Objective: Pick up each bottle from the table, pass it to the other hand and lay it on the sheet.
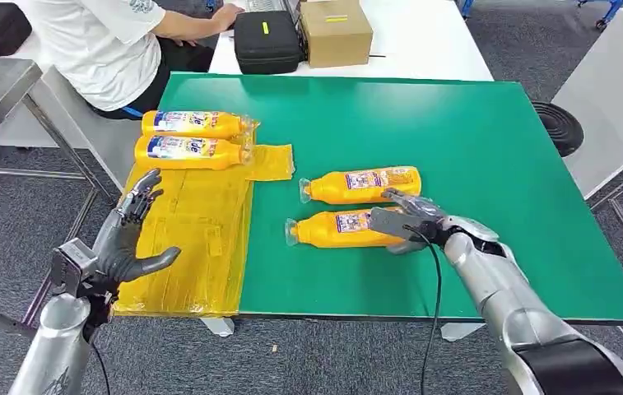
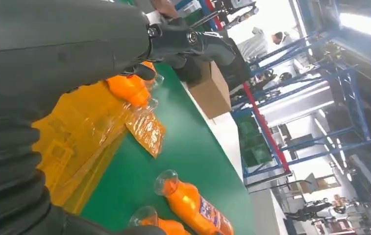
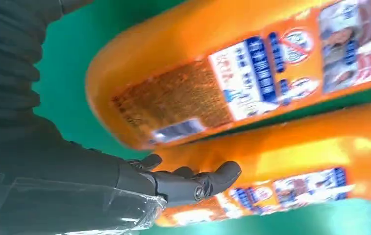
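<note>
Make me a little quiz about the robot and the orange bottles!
1. True or false: two bottles already lie on the yellow sheet.
2. Which hand is at the near bottle on the green mat? A) left B) right
3. Fill in: the left hand hovers over the sheet holding ____.

Key:
1. True; the second one lies beside the first.
2. B, the right hand, though it is open and not gripping.
3. Nothing; its fingers are spread.

bright even light | ceiling lamp glare | right wrist view blurred
</note>
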Available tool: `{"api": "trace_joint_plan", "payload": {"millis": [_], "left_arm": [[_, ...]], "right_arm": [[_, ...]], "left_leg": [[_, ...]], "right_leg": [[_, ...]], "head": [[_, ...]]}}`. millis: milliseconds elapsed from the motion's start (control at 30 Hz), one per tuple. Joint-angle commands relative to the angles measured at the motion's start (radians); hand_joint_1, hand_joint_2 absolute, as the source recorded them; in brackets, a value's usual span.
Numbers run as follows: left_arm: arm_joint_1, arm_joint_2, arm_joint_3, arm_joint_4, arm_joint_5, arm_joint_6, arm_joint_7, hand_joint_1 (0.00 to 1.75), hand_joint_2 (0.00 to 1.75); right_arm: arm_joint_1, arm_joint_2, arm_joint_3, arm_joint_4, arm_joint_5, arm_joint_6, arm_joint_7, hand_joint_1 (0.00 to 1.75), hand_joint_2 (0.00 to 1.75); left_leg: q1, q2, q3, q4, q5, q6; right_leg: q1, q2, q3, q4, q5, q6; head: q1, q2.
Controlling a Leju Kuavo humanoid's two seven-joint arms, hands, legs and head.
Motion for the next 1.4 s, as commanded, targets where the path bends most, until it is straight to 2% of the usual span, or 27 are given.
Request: {"api": "trace_joint_plan", "payload": {"millis": [33, 633, 800, 1000, 1067, 1100, 1133, 1167, 1200, 1267, 1400], "left_arm": [[-0.024, 0.001, -0.007, 0.041, -0.008, -0.011, 0.009, 0.00, 1.75], [-0.025, 0.016, -0.024, 0.049, -0.020, -0.017, 0.017, 0.00, 1.75], [-0.049, 0.014, -0.031, 0.084, -0.018, -0.022, 0.025, 0.00, 1.75], [-0.070, 0.010, -0.037, 0.112, -0.013, -0.025, 0.030, 0.00, 1.75], [-0.078, 0.008, -0.039, 0.121, -0.011, -0.025, 0.034, 0.00, 1.75], [-0.082, 0.005, -0.039, 0.125, -0.010, -0.024, 0.036, 0.00, 1.75], [-0.083, 0.004, -0.039, 0.126, -0.009, -0.024, 0.038, 0.00, 1.75], [-0.083, 0.002, -0.039, 0.127, -0.010, -0.021, 0.039, 0.00, 1.75], [-0.081, 0.001, -0.040, 0.128, -0.010, -0.021, 0.040, 0.00, 1.75], [-0.076, 0.003, -0.039, 0.128, -0.010, -0.019, 0.039, 0.00, 1.75], [-0.055, 0.005, -0.034, 0.115, -0.008, -0.020, 0.038, 0.00, 1.75]], "right_arm": [[-0.071, 0.034, 0.073, 0.115, -0.008, 0.019, -0.013, 0.00, 1.75], [-0.085, 0.029, 0.134, 0.132, -0.014, 0.058, -0.029, 0.00, 1.75], [-0.094, 0.014, 0.183, 0.174, -0.019, 0.104, -0.031, 0.00, 1.75], [-0.098, 0.004, 0.229, 0.204, -0.014, 0.160, -0.039, 0.00, 1.75], [-0.101, 0.003, 0.253, 0.211, -0.015, 0.177, -0.041, 0.14, 1.75], [-0.101, 0.003, 0.263, 0.215, -0.014, 0.185, -0.042, 0.28, 1.75], [-0.102, 0.004, 0.271, 0.217, -0.015, 0.186, -0.041, 1.05, 1.75], [-0.102, 0.005, 0.281, 0.221, -0.015, 0.188, -0.037, 1.45, 1.75], [-0.101, 0.006, 0.287, 0.222, -0.014, 0.186, -0.036, 1.62, 1.75], [-0.097, 0.009, 0.287, 0.221, -0.014, 0.182, -0.036, 1.73, 1.75], [-0.086, 0.015, 0.278, 0.213, -0.028, 0.148, -0.043, 1.75, 1.75]], "left_leg": [[0.000, 0.002, 0.004, 0.000, -0.002, 0.000], [0.000, 0.001, 0.003, 0.000, -0.001, 0.000], [0.000, 0.001, 0.006, 0.000, -0.002, 0.000], [0.000, -0.001, 0.003, 0.000, 0.000, 0.000], [0.001, -0.002, 0.005, 0.000, -0.001, 0.000], [0.000, -0.002, 0.004, 0.000, -0.001, 0.000], [0.001, -0.001, 0.006, -0.001, -0.001, 0.000], [0.001, -0.002, 0.004, 0.000, -0.001, 0.000], [0.001, -0.001, 0.006, -0.001, -0.001, 0.000], [0.001, -0.001, 0.005, -0.001, -0.001, 0.000], [0.001, 0.000, 0.009, -0.001, -0.002, 0.000]], "right_leg": [[0.001, 0.001, 0.003, 0.000, -0.001, -0.002], [0.000, 0.000, 0.003, 0.000, -0.001, -0.002], [0.001, -0.001, 0.006, 0.000, -0.002, -0.004], [0.001, -0.002, 0.003, -0.001, -0.001, -0.002], [0.001, -0.003, 0.006, -0.001, -0.002, -0.003], [0.001, -0.003, 0.004, -0.001, -0.001, -0.002], [0.001, -0.003, 0.006, -0.001, -0.002, -0.003], [0.001, -0.003, 0.004, -0.001, -0.001, -0.002], [0.001, -0.003, 0.007, -0.002, -0.002, -0.003], [0.001, -0.002, 0.005, -0.002, -0.001, -0.002], [0.002, -0.002, 0.009, -0.003, -0.002, -0.004]], "head": [[0.000, 0.000], [0.000, 0.000], [0.000, 0.000], [0.000, 0.000], [0.000, 0.000], [0.000, 0.000], [0.000, 0.000], [0.000, 0.000], [0.000, 0.000], [0.000, 0.000], [0.000, 0.000]]}}
